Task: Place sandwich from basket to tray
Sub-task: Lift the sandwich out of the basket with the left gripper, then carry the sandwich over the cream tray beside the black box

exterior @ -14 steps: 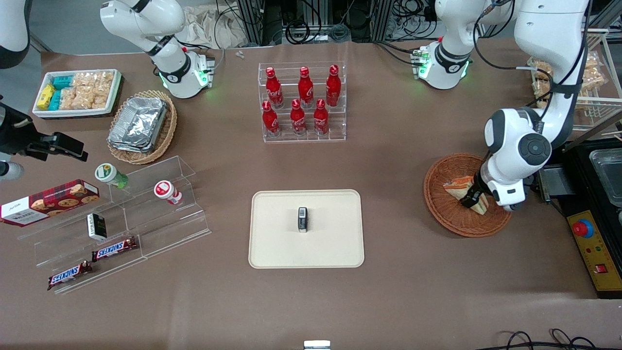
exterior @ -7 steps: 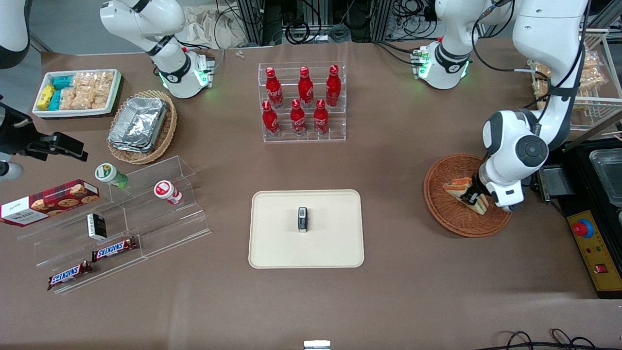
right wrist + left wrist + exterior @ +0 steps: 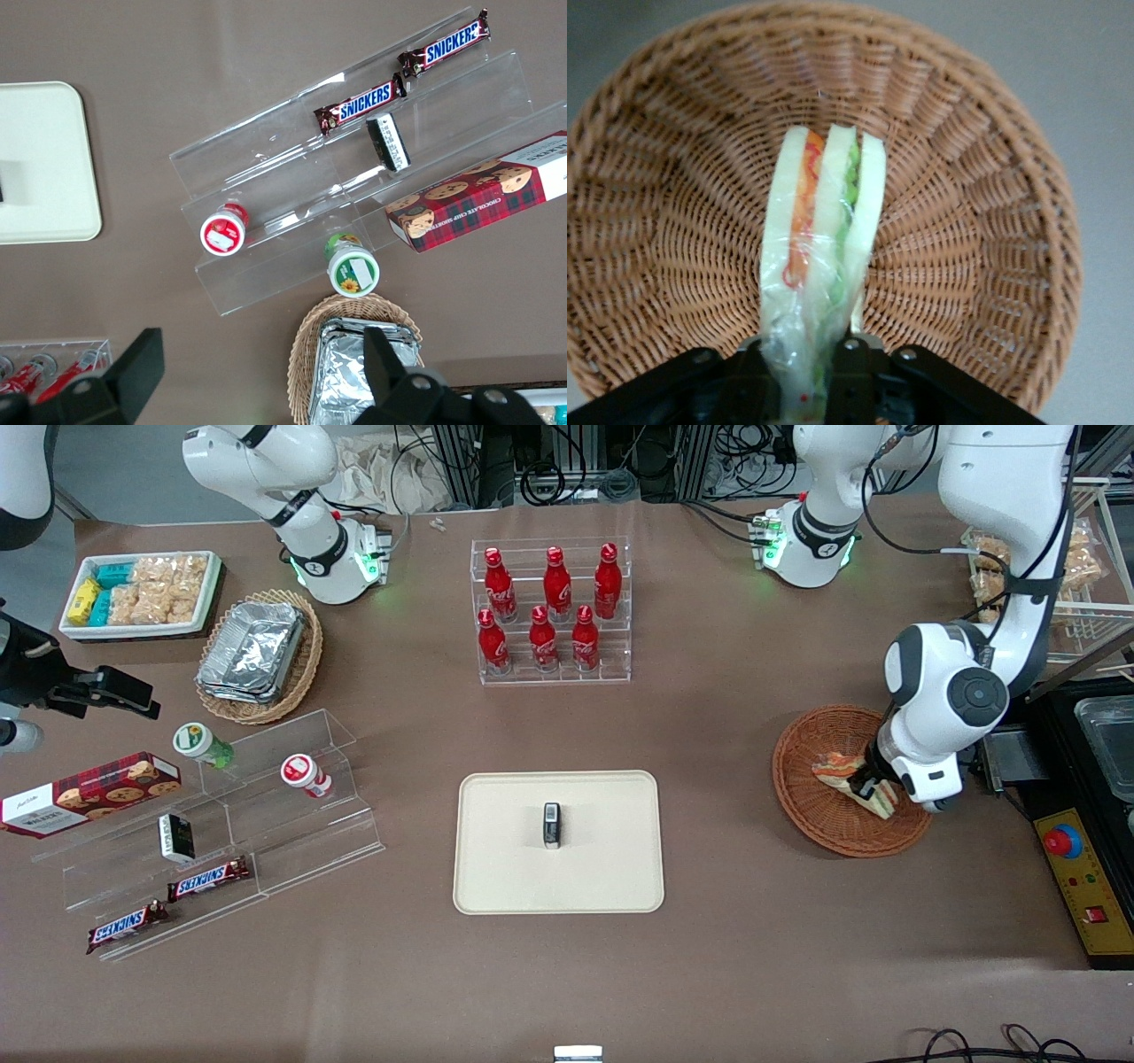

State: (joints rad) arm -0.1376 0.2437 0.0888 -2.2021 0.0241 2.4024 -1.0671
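The sandwich (image 3: 837, 769), a wrapped wedge of pale bread with orange and green layers, is inside the round reddish-brown basket (image 3: 828, 819) toward the working arm's end of the table. My gripper (image 3: 873, 790) reaches down into the basket and is shut on one end of the sandwich. In the left wrist view the sandwich (image 3: 819, 230) stands on edge between the black fingers (image 3: 855, 363), with the basket's weave (image 3: 673, 221) all around it. I cannot tell whether it still touches the basket floor. The cream tray (image 3: 496, 868) lies at the table's middle, apart from the basket.
A small dark object (image 3: 551, 825) stands on the tray. A clear rack of red bottles (image 3: 551, 611) is farther from the front camera than the tray. A black and yellow control box (image 3: 1076, 859) sits beside the basket. Clear shelves with snacks (image 3: 221, 824) lie toward the parked arm's end.
The wrist has shifted slightly over the basket, and the sandwich has turned a little with it. The basket and tray have stayed where they were.
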